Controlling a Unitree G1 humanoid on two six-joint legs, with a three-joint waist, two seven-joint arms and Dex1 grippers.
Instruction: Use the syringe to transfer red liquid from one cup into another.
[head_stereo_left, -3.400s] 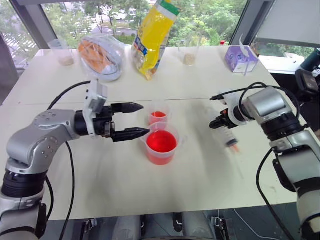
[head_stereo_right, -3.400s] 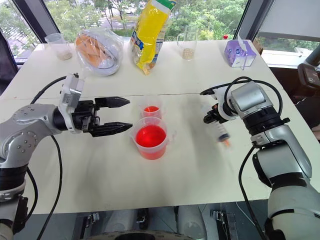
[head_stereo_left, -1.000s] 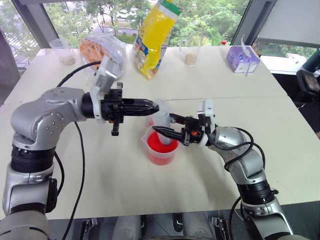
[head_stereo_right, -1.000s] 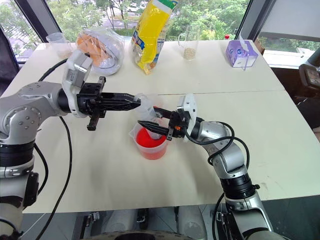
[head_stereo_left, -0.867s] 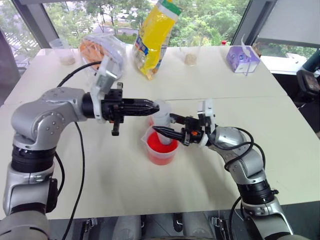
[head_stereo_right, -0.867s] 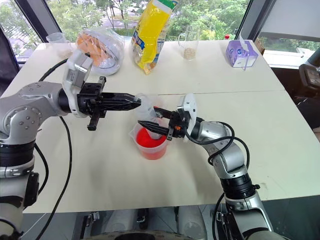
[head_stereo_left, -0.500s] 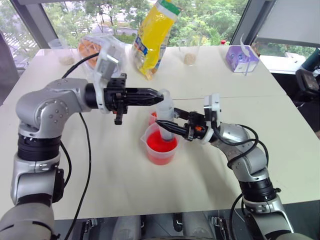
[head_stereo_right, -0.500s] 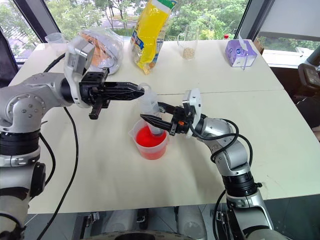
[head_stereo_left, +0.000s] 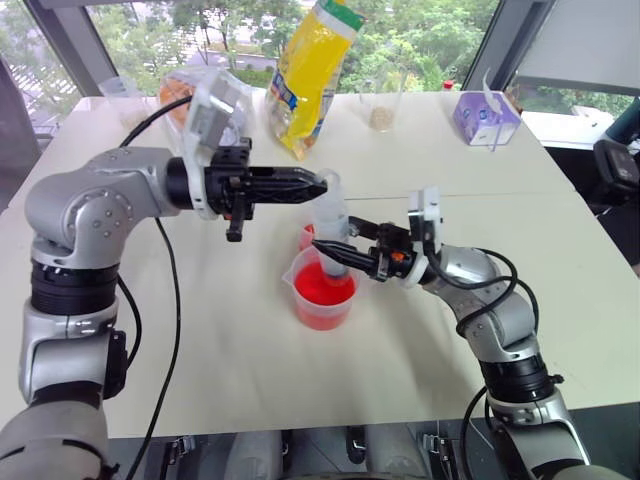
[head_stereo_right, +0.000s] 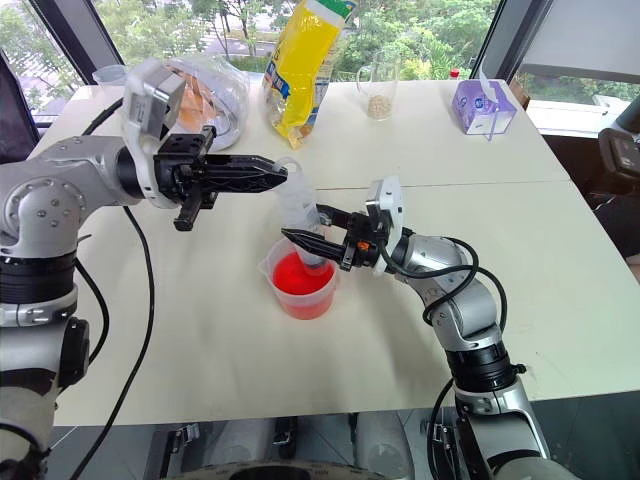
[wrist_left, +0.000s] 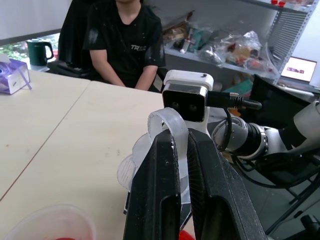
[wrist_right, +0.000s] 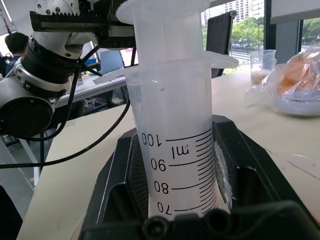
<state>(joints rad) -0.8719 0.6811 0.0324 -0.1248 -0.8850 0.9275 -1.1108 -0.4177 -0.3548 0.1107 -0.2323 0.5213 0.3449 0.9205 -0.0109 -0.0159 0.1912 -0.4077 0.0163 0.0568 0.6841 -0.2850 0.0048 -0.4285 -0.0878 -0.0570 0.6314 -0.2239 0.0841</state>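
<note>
The syringe (head_stereo_left: 331, 215) stands nearly upright over the wide spouted beaker (head_stereo_left: 322, 295), which holds red liquid (head_stereo_left: 320, 287). Its tip is hidden below the beaker's rim. My right gripper (head_stereo_left: 335, 252) reaches in from the right and is shut on the clear barrel (wrist_right: 175, 150), at the printed scale marks. My left gripper (head_stereo_left: 318, 186) comes in level from the left and is shut on the plunger's top loop (wrist_left: 169, 125). The small narrow cup (head_stereo_left: 305, 237) with red inside stands just behind the beaker, partly hidden by the syringe.
At the table's far side lie a yellow bag (head_stereo_left: 310, 70), a clear bag with orange contents (head_stereo_left: 205, 100), two cups of beige grains (head_stereo_left: 380, 108) (head_stereo_left: 126, 102) and a purple box (head_stereo_left: 483, 118). A person in a black shirt (wrist_left: 125, 40) sits beyond the table.
My left gripper has closed on the plunger's top loop, and the syringe has been brought over the beaker. The right gripper keeps its hold on the barrel.
</note>
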